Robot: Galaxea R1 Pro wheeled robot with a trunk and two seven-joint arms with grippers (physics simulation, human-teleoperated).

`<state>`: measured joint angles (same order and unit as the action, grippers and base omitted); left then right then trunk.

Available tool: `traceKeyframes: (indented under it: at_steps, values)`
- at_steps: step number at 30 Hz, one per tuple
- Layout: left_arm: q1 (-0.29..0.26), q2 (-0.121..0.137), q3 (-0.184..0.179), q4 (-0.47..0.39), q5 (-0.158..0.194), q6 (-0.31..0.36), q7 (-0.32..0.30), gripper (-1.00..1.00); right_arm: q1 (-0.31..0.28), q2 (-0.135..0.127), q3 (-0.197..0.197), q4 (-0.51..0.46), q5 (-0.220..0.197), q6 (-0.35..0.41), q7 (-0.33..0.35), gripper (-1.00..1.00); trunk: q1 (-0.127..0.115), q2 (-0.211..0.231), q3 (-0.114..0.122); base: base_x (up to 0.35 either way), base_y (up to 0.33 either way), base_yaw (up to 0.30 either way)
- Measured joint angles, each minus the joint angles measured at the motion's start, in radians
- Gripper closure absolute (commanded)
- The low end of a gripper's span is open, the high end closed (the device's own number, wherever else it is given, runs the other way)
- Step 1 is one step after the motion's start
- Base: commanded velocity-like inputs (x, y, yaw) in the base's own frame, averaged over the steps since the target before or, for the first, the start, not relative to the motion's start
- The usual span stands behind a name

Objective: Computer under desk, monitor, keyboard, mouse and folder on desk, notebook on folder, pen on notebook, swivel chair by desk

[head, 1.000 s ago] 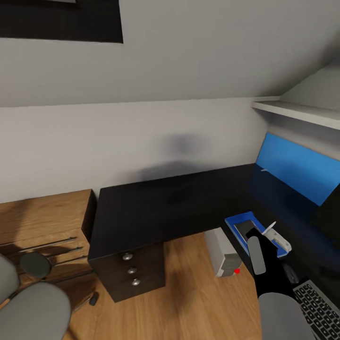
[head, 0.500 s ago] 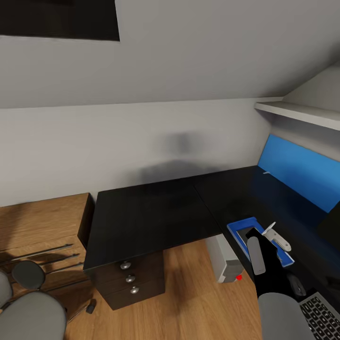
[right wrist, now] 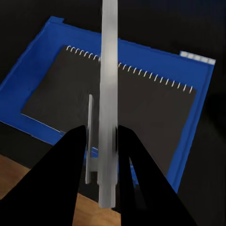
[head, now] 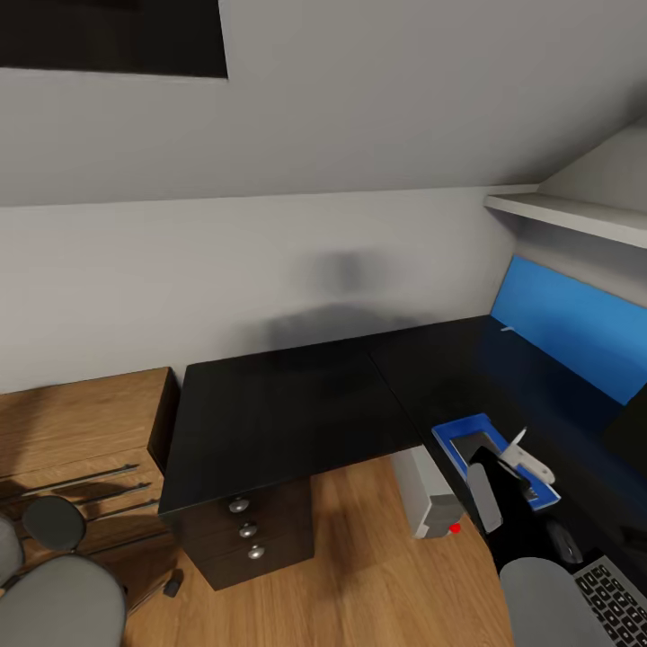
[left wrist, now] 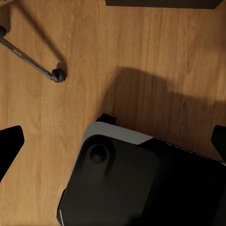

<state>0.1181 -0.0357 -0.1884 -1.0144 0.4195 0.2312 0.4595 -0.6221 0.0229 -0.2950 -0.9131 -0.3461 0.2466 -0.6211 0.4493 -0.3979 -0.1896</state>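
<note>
Right hand (right wrist: 101,141) grips the pen (right wrist: 108,94) above notebook (right wrist: 113,101) on folder (right wrist: 42,52)

You are working in a home study corner of an attic-type bedroom. A sloped grey ceiling (head: 377,99) meets a plain wall over a black L-shaped desk (head: 288,413) with three knobbed drawers (head: 247,530). Wood-plank flooring (head: 359,575) runs beneath it. A light wooden drawer unit (head: 76,440) stands against the desk's far end, well to the left of your right gripper (head: 524,454). Office fittings confirm the use: a keyboard (head: 615,602) just behind that gripper, a tower computer (head: 429,494) under the desk beside it, a grey swivel chair (head: 54,593) on the floor well to its left, and a white wall shelf (head: 575,216) above a blue wall panel (head: 575,328) ahead of it.
</note>
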Motion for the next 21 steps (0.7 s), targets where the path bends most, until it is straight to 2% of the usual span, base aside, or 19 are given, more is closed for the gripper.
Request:
traceKeyframes:
  at_steps: [4,14,18,19,21]
  values:
    - [0.000,-0.002,0.000,0.007,0.000,0.000,0.000,-1.00,-0.001,-0.004,0.007,0.027,0.043,-0.043,0.000,1.00,0.000,0.000,0.000,0.000,0.000,0.000]
    - [0.000,-0.004,-0.001,0.011,-0.001,-0.001,0.000,-1.00,-0.006,-0.018,0.008,0.085,0.055,-0.067,0.000,1.00,0.000,0.000,0.000,0.000,0.000,0.000]
    - [0.000,-0.005,-0.001,0.011,-0.026,-0.002,0.000,-1.00,-0.006,-0.024,0.006,0.091,0.054,-0.068,0.001,1.00,0.000,0.000,0.000,0.080,0.000,0.000]
    - [0.000,-0.006,-0.003,0.011,-0.046,-0.003,0.000,-1.00,-0.009,-0.027,0.006,0.107,0.054,-0.068,0.001,1.00,-0.001,0.000,0.000,0.268,0.000,0.000]
    - [0.000,-0.006,-0.009,0.012,-0.052,-0.016,0.000,-1.00,-0.025,-0.034,0.006,0.140,0.055,-0.072,0.001,1.00,0.000,0.000,0.000,0.204,0.000,0.000]
